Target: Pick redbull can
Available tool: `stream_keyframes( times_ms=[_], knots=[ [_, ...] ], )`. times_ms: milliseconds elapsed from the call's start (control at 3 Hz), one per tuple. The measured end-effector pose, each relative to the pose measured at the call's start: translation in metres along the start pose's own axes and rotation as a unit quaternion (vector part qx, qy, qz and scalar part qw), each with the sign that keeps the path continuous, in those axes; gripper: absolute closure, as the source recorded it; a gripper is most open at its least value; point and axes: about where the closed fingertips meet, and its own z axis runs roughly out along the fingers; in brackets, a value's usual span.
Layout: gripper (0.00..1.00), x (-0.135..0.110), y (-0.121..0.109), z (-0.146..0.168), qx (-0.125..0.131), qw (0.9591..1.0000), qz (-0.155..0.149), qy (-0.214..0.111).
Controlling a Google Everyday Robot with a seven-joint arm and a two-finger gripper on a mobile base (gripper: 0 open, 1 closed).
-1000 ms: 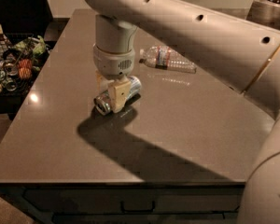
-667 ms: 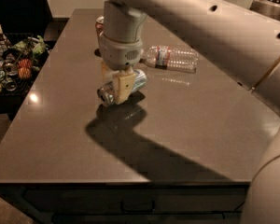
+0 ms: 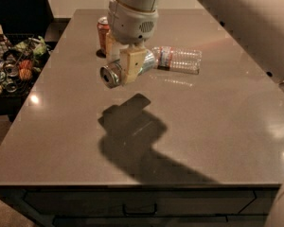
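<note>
The jaws were clamped on the redbull can point(image 3: 111, 75), which was held on its side in the gripper point(image 3: 130, 68). Since a second earlier it had been lifted off the table point(image 3: 213, 126), well above and nearer than the water bottle point(image 3: 181, 59). The shadow was cast nearer than the bottle. The pick was judged nearly complete.
</note>
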Motion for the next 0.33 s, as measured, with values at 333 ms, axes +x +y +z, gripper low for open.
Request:
stream_keyframes(
  times_ms=[333],
  knots=[
    [1.0,-0.0002,0.0,-0.0004,0.0,1.0,0.0,0.0]
  ],
)
